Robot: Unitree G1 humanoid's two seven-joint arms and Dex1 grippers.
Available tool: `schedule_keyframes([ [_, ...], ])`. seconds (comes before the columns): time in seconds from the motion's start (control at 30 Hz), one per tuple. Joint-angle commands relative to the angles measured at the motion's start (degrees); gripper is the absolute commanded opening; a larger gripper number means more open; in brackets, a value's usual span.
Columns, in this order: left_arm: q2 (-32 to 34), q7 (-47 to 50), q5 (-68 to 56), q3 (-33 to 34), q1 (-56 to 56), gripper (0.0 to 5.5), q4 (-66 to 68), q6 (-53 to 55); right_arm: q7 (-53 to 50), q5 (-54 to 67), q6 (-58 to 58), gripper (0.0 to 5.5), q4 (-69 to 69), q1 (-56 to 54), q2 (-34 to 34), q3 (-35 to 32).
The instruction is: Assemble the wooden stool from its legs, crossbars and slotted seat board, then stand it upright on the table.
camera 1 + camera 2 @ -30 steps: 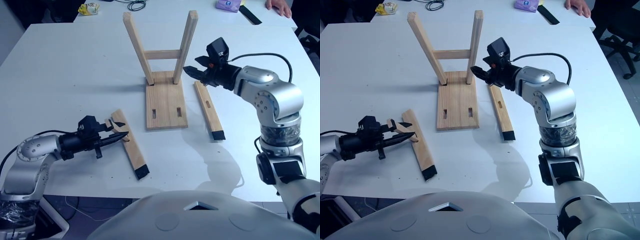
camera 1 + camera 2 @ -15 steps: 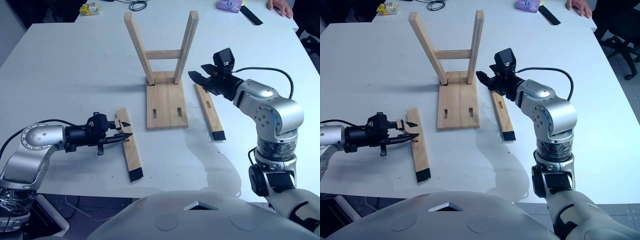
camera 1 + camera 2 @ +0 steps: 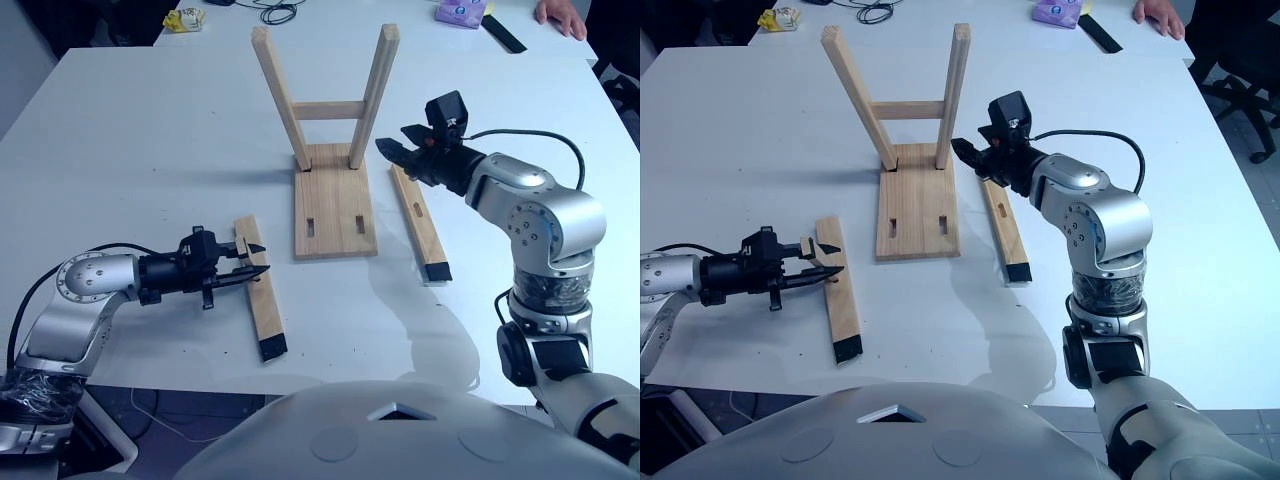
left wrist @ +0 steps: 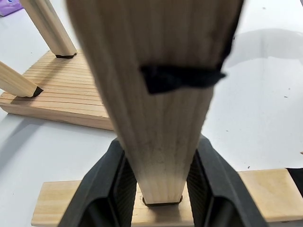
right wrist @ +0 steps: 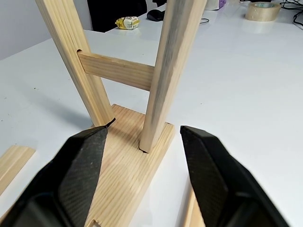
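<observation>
The slotted seat board lies flat mid-table. Two legs stand in its far slots, joined by a crossbar. My right gripper hovers open just right of the right-hand upright leg, which stands beyond its fingers. A loose leg with a black foot lies right of the board. Left of the board lies another leg with a short crossbar pegged into its side. My left gripper is shut on that crossbar, its fingers hugging both sides.
The table's front edge runs well behind the left gripper. At the far edge lie a purple packet, a black strip, a yellow item and cables. A tape roll sits far back.
My left gripper has moved right toward the board, swinging the lying leg to run nearly parallel with the board. My right gripper drew back slightly from the upright leg.
</observation>
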Motion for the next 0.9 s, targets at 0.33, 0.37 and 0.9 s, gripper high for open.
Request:
schedule_keyframes([
  [0.33, -2.91, 1.83, 6.81, -1.76, -10.46, 1.31, 22.73, 0.15, 2.07, -0.08, -3.55, 2.85, 4.78, -4.32, -0.91, 2.03],
  [0.37, -3.20, 2.85, 6.91, -1.43, -10.36, 1.31, 22.73, 0.45, 2.10, -0.06, -3.66, 2.85, 4.88, -4.39, -0.96, 2.07],
  [0.9, -5.34, 9.07, 2.17, 8.46, -9.10, 3.10, 14.48, 8.49, 0.67, 0.57, -2.51, 2.85, 3.48, -1.70, -0.11, 1.84],
])
